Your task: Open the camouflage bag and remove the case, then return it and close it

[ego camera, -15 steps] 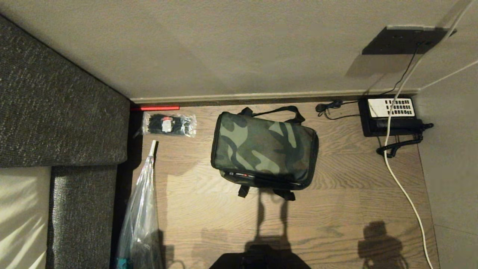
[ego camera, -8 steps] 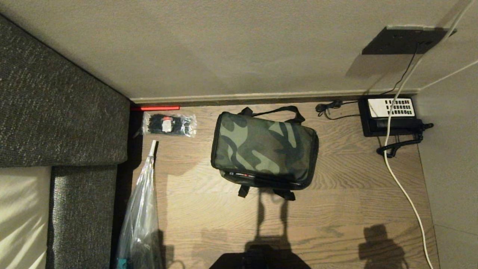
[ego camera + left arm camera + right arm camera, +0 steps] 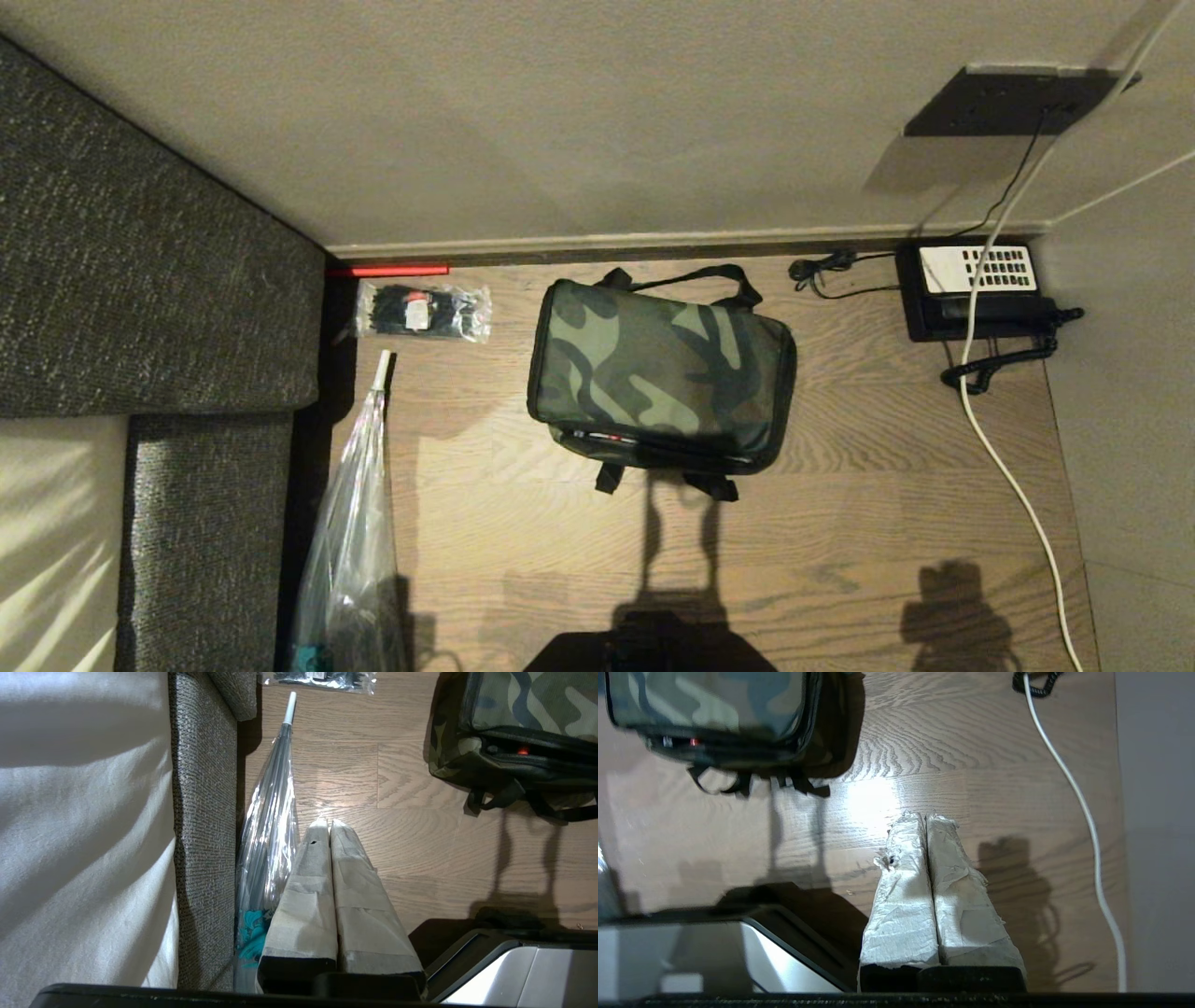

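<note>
- The camouflage bag was seen with its lid down but not zipped on the wooden floor
- Both the left tool and right tool were held pressed together, empty, above the floor

A: What colours does the boxy soft fabric camouflage bag show?
B: Green, brown and black blotches, black edging and straps.
A: And around it?
B: A light-brown wood-grain floor, a speckled dark-grey woven sofa, and a black desk telephone with a white keypad.
</note>
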You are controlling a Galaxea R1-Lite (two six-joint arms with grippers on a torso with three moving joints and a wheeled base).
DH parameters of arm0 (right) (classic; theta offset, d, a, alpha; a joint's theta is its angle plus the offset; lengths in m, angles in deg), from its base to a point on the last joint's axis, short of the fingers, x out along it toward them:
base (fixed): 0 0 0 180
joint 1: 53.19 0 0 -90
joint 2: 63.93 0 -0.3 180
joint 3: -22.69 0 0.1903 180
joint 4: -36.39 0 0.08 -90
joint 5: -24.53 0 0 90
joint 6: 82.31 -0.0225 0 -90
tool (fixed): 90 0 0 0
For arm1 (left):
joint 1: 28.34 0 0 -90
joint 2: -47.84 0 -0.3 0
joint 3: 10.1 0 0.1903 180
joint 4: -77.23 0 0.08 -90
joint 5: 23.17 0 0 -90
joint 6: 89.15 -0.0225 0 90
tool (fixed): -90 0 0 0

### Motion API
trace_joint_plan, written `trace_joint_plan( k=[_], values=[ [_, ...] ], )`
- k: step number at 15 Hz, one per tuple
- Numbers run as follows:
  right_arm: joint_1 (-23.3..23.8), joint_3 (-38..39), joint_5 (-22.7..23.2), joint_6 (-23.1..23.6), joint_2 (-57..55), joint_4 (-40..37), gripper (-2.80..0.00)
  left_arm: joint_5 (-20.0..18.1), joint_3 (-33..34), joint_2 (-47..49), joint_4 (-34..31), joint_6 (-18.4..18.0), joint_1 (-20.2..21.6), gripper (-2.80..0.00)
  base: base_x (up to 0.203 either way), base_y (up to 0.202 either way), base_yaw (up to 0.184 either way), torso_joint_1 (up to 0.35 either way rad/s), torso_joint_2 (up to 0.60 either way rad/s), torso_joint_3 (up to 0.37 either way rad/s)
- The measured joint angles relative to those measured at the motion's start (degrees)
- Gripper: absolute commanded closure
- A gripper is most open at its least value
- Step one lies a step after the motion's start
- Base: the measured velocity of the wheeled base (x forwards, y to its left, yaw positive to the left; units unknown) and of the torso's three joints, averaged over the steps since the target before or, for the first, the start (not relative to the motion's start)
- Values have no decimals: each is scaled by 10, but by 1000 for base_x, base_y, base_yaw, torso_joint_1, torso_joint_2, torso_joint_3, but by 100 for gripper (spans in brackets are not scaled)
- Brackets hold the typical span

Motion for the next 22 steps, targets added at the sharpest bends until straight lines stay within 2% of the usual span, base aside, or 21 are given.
trace_joint_plan(
  k=[4, 5, 7, 8, 22],
  values=[
    [0, 12, 6, 103, 0, 6, 0, -1, 0, 0, -2, -11, 0, 0, 0, 0, 0, 0, 0, 0],
    [0, 13, 6, 103, 0, 6, 0, -1, 0, 0, -2, -11, 0, 0, 0, 0, 0, 0, 0, 0],
    [0, 15, -5, 47, 0, 9, 0, -1, 0, 0, 0, -10, 0, 0, 0, 0, 0, 0, 0, 0],
    [0, 16, -7, 41, 0, 9, 0, -1, 0, 0, 1, -10, 0, 0, 0, 0, 0, 0, 0, 0],
    [0, 17, -8, 42, 0, 7, 0, 3, 0, 0, -1, 8, 0, 0, 0, 0, 0, 2, 3, 179]
  ],
)
